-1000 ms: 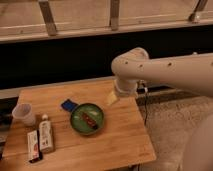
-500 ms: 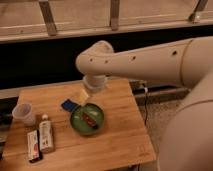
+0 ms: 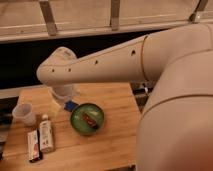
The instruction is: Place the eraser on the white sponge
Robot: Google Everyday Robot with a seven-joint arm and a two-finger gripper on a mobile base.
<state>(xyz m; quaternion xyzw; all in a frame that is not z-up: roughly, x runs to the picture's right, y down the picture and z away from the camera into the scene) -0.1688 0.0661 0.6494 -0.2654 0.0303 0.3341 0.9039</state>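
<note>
The eraser, a small flat white block with red and black markings, lies at the front left of the wooden table, right beside a white bottle with a light cap. My gripper hangs from the big white arm over the table's back left, well behind the eraser and not touching it. The pale piece just under the arm is part of the gripper.
A green plate with a brown bar on it sits mid-table. A blue thing lies by its back left rim. A clear cup stands at the left edge. A dark wall and railing run behind the table.
The arm has swung left and closer to the camera, now filling the right side of the view. The gripper has moved left over the table's back left. The objects have not moved.
</note>
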